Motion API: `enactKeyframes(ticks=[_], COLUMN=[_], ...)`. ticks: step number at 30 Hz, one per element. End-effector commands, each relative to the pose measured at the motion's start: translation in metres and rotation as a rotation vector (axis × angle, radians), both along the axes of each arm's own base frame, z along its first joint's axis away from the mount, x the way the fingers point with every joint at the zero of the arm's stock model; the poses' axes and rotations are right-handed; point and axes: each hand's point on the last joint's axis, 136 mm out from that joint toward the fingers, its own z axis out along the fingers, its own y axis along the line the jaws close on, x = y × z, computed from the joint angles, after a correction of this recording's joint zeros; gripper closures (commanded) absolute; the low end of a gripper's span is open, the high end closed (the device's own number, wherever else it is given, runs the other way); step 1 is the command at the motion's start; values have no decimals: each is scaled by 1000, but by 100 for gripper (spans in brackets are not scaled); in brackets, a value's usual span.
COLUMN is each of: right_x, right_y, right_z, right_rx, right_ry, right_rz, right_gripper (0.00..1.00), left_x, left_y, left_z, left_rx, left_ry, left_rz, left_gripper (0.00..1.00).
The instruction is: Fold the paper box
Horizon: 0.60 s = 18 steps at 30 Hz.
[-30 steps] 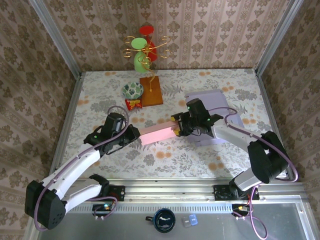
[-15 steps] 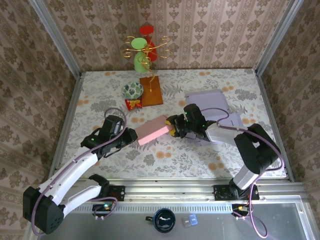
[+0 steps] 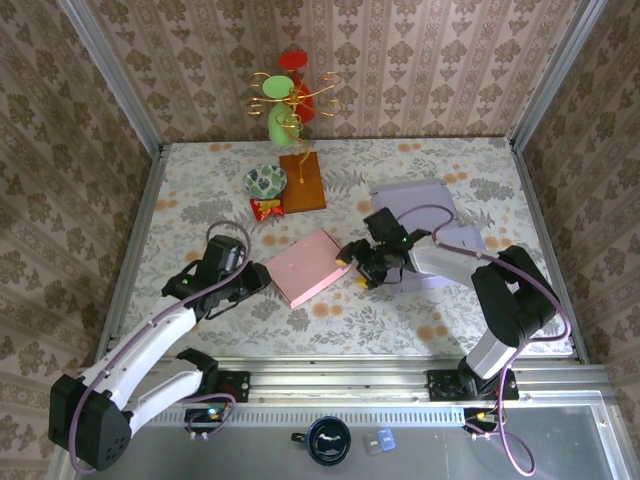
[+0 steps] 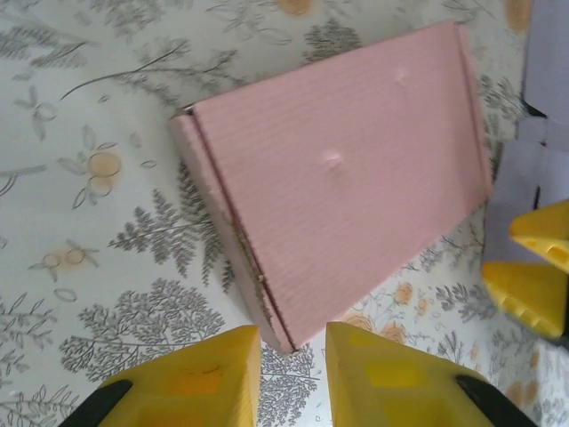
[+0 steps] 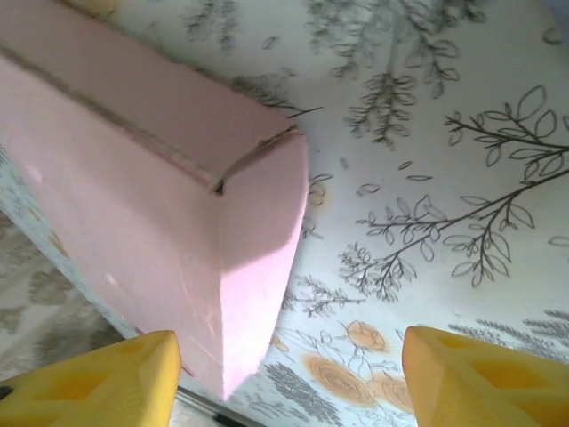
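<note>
The pink paper box (image 3: 310, 266) lies closed and flat on the flowered table, a little left of centre. My left gripper (image 3: 262, 277) sits just off the box's near left corner. In the left wrist view its yellow fingers (image 4: 200, 378) stand a narrow gap apart, the left gripper (image 4: 292, 334) open with bare table between them and the box corner (image 4: 338, 178) just ahead. My right gripper (image 3: 353, 268) is at the box's right end. In the right wrist view the right gripper (image 5: 292, 342) is open wide, and the box's end (image 5: 258, 240) reaches toward the gap without touching either finger.
Flat purple sheets (image 3: 428, 215) lie under and behind the right arm. A brown board (image 3: 303, 182), a patterned bowl (image 3: 265, 180) and a red packet (image 3: 266, 208) sit at the back left. A green vase with wire ornaments (image 3: 283, 118) stands by the back wall.
The box, held up edge-on between both grippers a second ago, has dropped flat onto the table. Both grippers have let go; the right one has opened wider and the left has drawn back.
</note>
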Motion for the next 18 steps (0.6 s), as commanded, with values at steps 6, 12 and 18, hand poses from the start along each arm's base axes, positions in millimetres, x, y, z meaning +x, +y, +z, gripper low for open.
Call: enactKeyframes(ticks=[6,12,18], right_x=[18,42,48], right_y=[-17,-12,1], right_z=[17,4,-16], right_rx=[-293,-317,-264], right_ry=[-219,-215,-164], right_rz=[636,741,748], right_gripper=[36,35,35], left_x=[11,9,4], left_y=[-29,-30,-29], left_z=[85,116,117], left_rx=[87,110,92], left_ry=[-385,-507,-491], left_rz=[-375,-449,-439], left_gripper=[73,73,74])
